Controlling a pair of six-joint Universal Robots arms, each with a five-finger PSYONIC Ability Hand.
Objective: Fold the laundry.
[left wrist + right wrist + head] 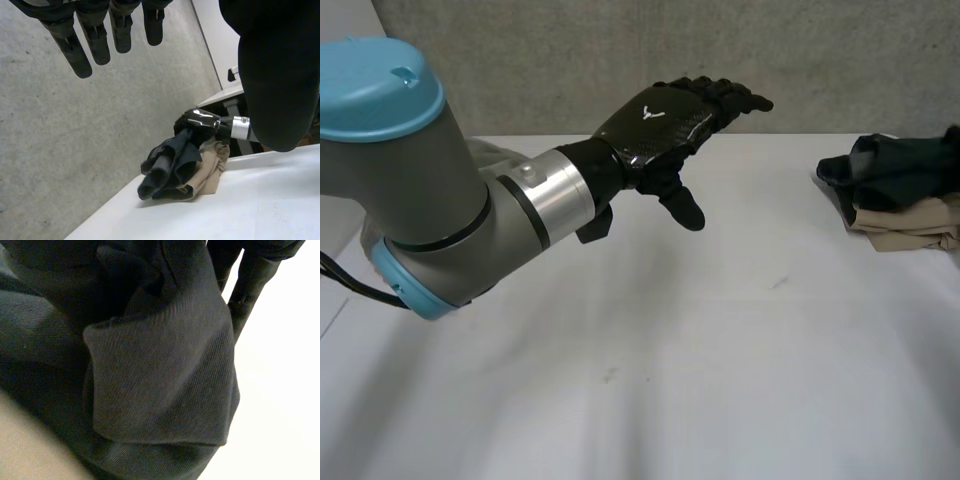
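Over the left half of the worktop [670, 380], the left arm [420, 200] is seen reaching in. The left hand [660, 125] is held in the air above the white surface, well apart from the laundry. Its fingers [100, 45] are stretched out straight and slightly spread, the thumb [280, 75] is pointed downward, and nothing is held. A grey wall [620, 60] is noted behind the far edge.

At the right end of the worktop, near that far edge, the laundry is found as a small heap. A dark garment [895, 165] is bunched on top of a beige garment [910, 220], which is lying on the surface.

In the left wrist view the right hand [200, 120] is seen set against the top of the dark garment, on the side away from the left hand. In the right wrist view a fold of the dark cloth is seen close under the palm. The garment is gripped by that hand.
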